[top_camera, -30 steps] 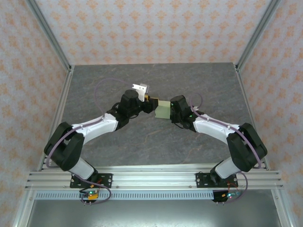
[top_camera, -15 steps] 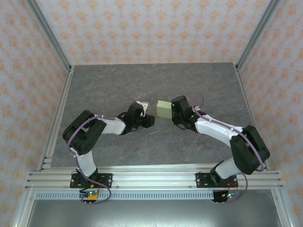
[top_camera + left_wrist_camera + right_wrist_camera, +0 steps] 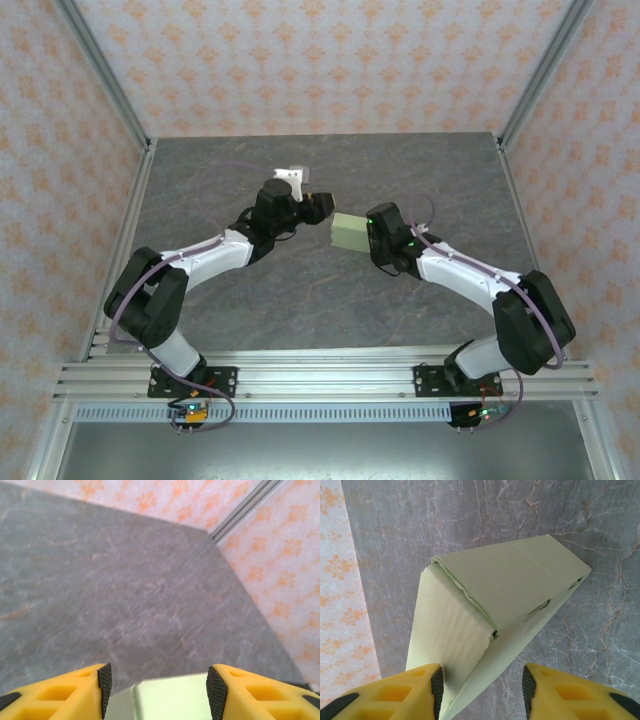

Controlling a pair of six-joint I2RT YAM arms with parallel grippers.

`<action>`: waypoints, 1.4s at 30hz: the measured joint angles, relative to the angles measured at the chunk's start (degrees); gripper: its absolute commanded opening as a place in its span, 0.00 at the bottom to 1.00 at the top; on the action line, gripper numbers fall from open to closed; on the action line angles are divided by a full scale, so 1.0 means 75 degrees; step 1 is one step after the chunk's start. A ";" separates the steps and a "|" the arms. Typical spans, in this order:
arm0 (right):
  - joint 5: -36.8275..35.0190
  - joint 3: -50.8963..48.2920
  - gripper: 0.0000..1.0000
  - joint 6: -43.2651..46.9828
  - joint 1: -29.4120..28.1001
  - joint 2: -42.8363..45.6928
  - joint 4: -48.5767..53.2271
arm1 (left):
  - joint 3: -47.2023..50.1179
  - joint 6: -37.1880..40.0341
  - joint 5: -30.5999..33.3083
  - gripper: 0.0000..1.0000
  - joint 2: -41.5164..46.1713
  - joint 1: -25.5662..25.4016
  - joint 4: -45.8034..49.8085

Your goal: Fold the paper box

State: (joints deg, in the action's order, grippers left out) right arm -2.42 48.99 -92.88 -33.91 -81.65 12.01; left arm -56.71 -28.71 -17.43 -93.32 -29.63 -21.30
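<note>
Top external view had the small pale yellowish-green paper box near the middle of the grey stone-look desk, right at the tip of the right claw. On the right wrist cam that claw was released, with one finger touching the box's flap. The left claw was just beside it, also released.

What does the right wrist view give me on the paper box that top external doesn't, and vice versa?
Right wrist: the paper box close up, its overlapping flap edge and a small side slot, between the fingers of the right end effector. Top external: the left end effector close by the box's far left corner, opposite the right one. Both: the pale green box against the grey table.
</note>
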 measured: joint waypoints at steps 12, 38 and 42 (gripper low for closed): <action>-0.0137 0.0236 0.60 0.0399 0.0399 0.0796 0.0676 | 0.0382 -0.0449 -0.0283 0.54 -0.1399 -0.0297 -0.0766; 0.0268 -0.0600 0.70 0.1547 0.1979 0.1580 0.1166 | 0.0985 0.0571 0.0344 0.53 -0.0629 -0.0495 -0.0516; 0.0437 -0.0577 0.72 0.1728 0.2349 0.1725 0.1338 | 0.1306 0.1207 0.0621 0.54 -0.0102 -0.0953 -0.0064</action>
State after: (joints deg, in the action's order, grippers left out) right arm 0.86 44.66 -79.92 -16.29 -68.71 22.04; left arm -46.92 -19.66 -12.78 -94.08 -36.77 -21.78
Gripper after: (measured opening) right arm 0.713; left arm 0.532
